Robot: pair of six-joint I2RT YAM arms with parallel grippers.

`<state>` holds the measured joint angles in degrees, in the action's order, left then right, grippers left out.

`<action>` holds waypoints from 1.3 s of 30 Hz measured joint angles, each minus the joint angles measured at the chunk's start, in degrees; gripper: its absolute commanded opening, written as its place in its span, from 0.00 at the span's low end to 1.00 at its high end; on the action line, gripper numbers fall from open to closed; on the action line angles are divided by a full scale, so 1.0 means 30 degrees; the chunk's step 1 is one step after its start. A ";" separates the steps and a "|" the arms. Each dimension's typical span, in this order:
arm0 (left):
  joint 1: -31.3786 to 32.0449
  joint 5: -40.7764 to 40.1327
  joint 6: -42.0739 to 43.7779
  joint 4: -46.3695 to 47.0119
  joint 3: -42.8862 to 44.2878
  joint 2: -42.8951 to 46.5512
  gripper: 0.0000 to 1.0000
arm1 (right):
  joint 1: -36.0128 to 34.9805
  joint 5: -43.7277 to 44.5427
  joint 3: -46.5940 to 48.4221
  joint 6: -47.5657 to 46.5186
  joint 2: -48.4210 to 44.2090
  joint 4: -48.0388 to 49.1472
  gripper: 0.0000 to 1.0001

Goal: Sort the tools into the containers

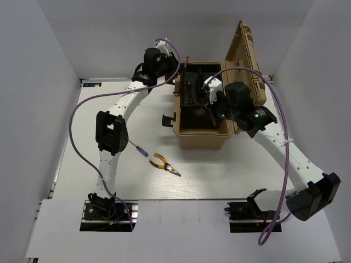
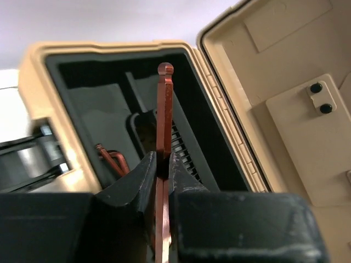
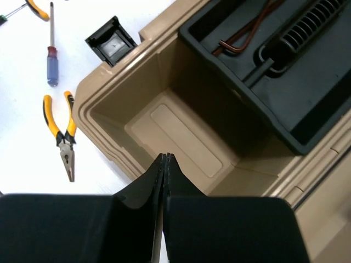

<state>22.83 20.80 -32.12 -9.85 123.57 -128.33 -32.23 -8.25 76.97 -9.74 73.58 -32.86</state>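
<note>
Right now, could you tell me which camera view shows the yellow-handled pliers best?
The right wrist view: the pliers fill a good part of the frame, whole and sharp from handles to tip. The top external view also shows them whole, but small. The left wrist view does not show them.

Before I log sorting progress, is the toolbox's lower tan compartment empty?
Empty where visible: the compartment shows only bare tan floor.

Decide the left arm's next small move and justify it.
Probably lower the left claw slightly and open it: it is shut on a thin reddish-brown hex key poised over the black plastic tray in the tan toolbox, where a similar bent key lies.
</note>
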 measured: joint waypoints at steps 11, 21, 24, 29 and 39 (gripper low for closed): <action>0.0692 0.0750 -0.1384 0.1443 0.0372 -0.0627 0.00 | 0.0080 0.0903 -0.1056 -0.0051 -0.0379 0.0007 0.00; 0.1333 0.0000 -0.1610 0.1144 0.0430 -0.1137 0.00 | 0.0131 0.1144 -0.1457 -0.0044 -0.0823 0.0058 0.00; 0.1435 -0.0597 -0.1647 0.0714 0.0481 -0.1311 0.00 | 0.0146 0.1202 -0.1559 -0.0044 -0.1005 0.0029 0.00; 0.1450 -0.1683 -0.1574 -0.0372 0.0481 -0.1508 0.00 | 0.0226 0.1209 -0.1559 -0.0044 -0.1086 0.0036 0.00; 0.1435 -0.2470 -0.1413 -0.1297 0.1333 -0.2025 0.69 | 0.0277 0.1013 -0.1596 -0.0058 -0.1450 0.0000 0.15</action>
<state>27.14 13.39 -36.36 -13.74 127.57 -134.41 -31.40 -5.21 72.18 -9.91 69.23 -32.86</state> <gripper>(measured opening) 0.667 0.122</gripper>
